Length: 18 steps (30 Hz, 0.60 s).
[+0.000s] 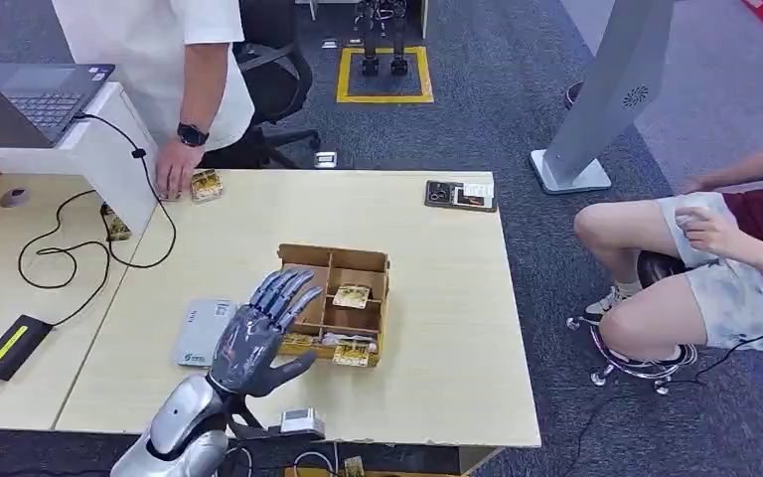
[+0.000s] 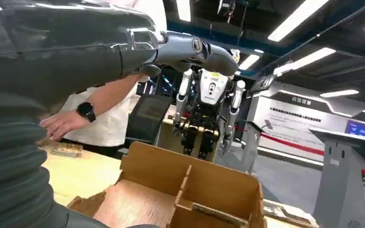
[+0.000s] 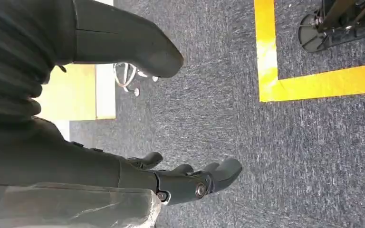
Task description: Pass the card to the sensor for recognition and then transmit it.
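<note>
— While a person's hand [image 1: 170, 179] rests at the worktop's [image 1: 447, 328] far edge, where is the card?

— One card [image 1: 352, 296] lies flat in a compartment of the wooden divider box [image 1: 336, 301], just beyond the left robot hand's fingertips [image 1: 293, 286] and apart from them.

— And that robot hand?

— The left robot hand [image 1: 258, 333] hovers over the box's near-left corner, fingers spread, holding nothing. A grey sensor [image 1: 202, 332] sits just beside it.

— The other?

— The right robot hand [image 3: 171, 178] hangs above grey carpet [image 3: 247, 142], fingers loosely apart and empty.
</note>
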Available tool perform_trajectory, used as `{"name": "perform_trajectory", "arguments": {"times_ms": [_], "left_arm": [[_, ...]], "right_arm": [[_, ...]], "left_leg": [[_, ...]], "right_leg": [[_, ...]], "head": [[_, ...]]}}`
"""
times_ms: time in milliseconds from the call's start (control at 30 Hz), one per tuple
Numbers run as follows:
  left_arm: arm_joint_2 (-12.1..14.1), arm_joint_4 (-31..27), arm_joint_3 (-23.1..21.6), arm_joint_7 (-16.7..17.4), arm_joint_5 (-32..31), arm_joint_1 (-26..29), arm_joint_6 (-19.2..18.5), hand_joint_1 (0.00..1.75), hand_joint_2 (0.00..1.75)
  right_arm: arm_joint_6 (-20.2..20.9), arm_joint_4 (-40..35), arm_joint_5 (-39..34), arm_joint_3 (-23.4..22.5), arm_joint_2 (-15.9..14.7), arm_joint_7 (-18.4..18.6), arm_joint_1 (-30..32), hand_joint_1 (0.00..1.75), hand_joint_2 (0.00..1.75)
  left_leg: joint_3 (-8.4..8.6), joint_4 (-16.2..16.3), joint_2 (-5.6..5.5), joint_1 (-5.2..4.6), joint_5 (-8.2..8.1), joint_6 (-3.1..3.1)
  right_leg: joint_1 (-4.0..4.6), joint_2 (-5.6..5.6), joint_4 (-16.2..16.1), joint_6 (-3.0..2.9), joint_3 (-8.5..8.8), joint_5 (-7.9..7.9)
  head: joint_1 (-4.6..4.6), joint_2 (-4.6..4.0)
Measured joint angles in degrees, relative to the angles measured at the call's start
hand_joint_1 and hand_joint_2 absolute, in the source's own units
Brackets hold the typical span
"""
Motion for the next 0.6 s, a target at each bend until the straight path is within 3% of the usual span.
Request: {"name": "perform_trajectory", "arguments": {"times_ms": [100,333,600], "left_arm": [[0.13,1.25,-1.18,2.43,-3.17,-0.75,-0.57,0.0,1.75],[0.11,5.92,-3.89,12.05,-16.09,-3.05,0.11,0.0,1.75],[0.07,8.41,-4.72,14.05,-18.58,-4.22,-0.11,0.0,1.75]], "right_arm": [[-0.18,0.07,0.28,0.0,-0.04,0.0,-0.03,0.0,1.75],[-0.52,0.77,0.42,0.0,-0.55,0.24,-0.07,0.0,1.75],[-0.52,1.09,1.01,-0.02,-0.83,0.39,-0.07,0.0,1.75]], "left_leg": [[0.0,0.0,0.0,0.0,0.0,0.0],[0.0,0.0,0.0,0.0,0.0,0.0],[0.0,0.0,0.0,0.0,0.0,0.0]], "right_leg": [[0.0,0.0,0.0,0.0,0.0,0.0],[0.0,0.0,0.0,-0.01,0.01,0.01],[0.0,0.01,0.0,-0.01,0.0,0.01]], "head": [[0.0,0.0],[0.0,0.0],[0.0,0.0]]}}
